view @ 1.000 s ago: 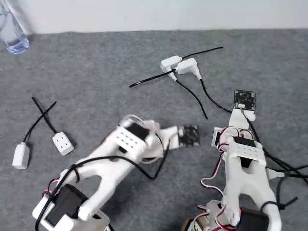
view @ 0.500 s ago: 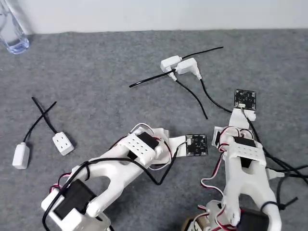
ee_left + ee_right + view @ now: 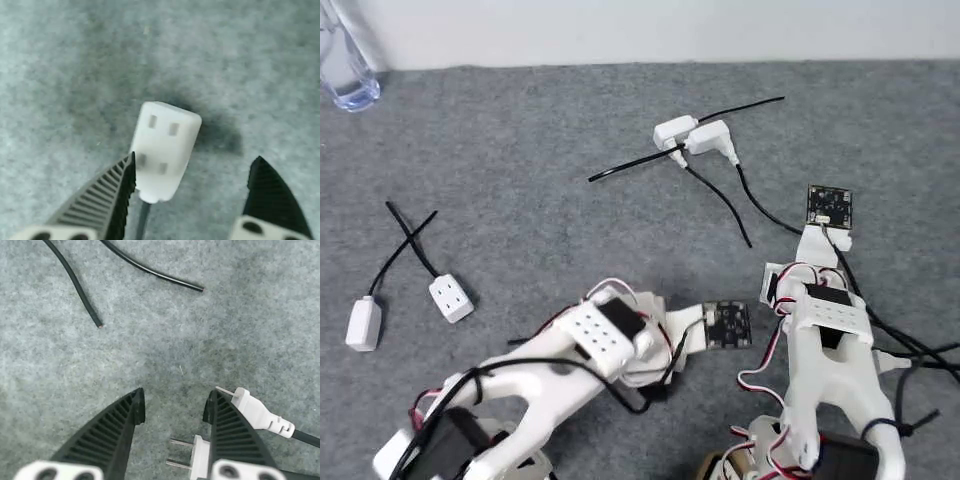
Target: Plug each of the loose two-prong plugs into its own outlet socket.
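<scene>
We are starting nearest, at the left gripper (image 3: pixel 195 160). Its jaws are standing released and wide apart over the grey carpet (image 3: pixel 60 60). A white outlet socket (image 3: pixel 165 145) is lying between them with its slotted face up, and its black cable (image 3: pixel 142 217) is running back under the wrist. One serrated finger (image 3: pixel 110 195) is sitting against the socket's side. The other finger is standing clear of it.

The right gripper (image 3: pixel 177 391) is also hanging released, with bare carpet showing between its jaws. Two white two-prong plugs are lying beside one finger. The nearer plug (image 3: pixel 200 460) is pointing its prongs into the gap between the jaws. The second plug (image 3: pixel 257 412) is lying just outside that finger with a prong at its tip; we cannot tell whether they are touching. Beyond the tips, one cable end (image 3: pixel 97 324) and another cable end (image 3: pixel 200 288) are lying apart.

From above, one arm (image 3: pixel 590 345) and the other arm (image 3: pixel 830 340) are occupying the near edge. Farther out to one side, a second socket (image 3: pixel 450 297) and a white cabled piece (image 3: pixel 362 323) are lying near each other without touching. Farther still, two white connector pieces (image 3: pixel 675 130) are lying end to end and touching. We cannot tell whether they are mated. At the far corner, a clear glass (image 3: pixel 348 70) is standing.
</scene>
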